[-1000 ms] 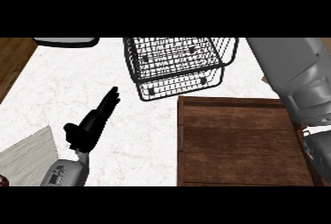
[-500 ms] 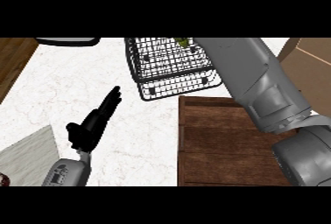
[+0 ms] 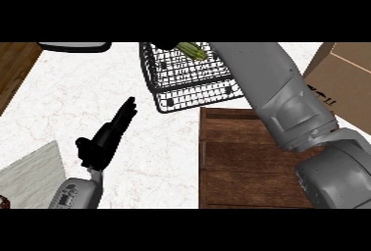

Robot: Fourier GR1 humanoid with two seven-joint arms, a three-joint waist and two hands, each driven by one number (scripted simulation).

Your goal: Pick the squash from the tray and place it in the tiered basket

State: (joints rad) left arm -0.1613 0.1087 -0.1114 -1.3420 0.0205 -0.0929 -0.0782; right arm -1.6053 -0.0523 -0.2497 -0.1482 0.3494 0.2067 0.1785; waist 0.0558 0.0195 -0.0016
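right hand [image 3: 168,45]: we see only a dark sliver at the far edge, so we cannot tell its fingers. our right forearm [image 3: 272,83] has swung far and left across the basket [image 3: 190,78] within the last second.

squash [image 3: 191,49]: green, ribbed, oblong; now showing over the basket's far tier, beside that hand. whether it is held or already resting, we cannot tell. we judge placement near done.

basket: black wire grid, tiered, just beyond the tray.

tray [image 3: 246,162]: dark wooden planks, rectangular, near right.

left hand [image 3: 109,135]: resting near left, fingers straight, holding nothing.

counter [image 3: 80,93]: white veined marble.

box [image 3: 346,78]: brown cardboard, far right.
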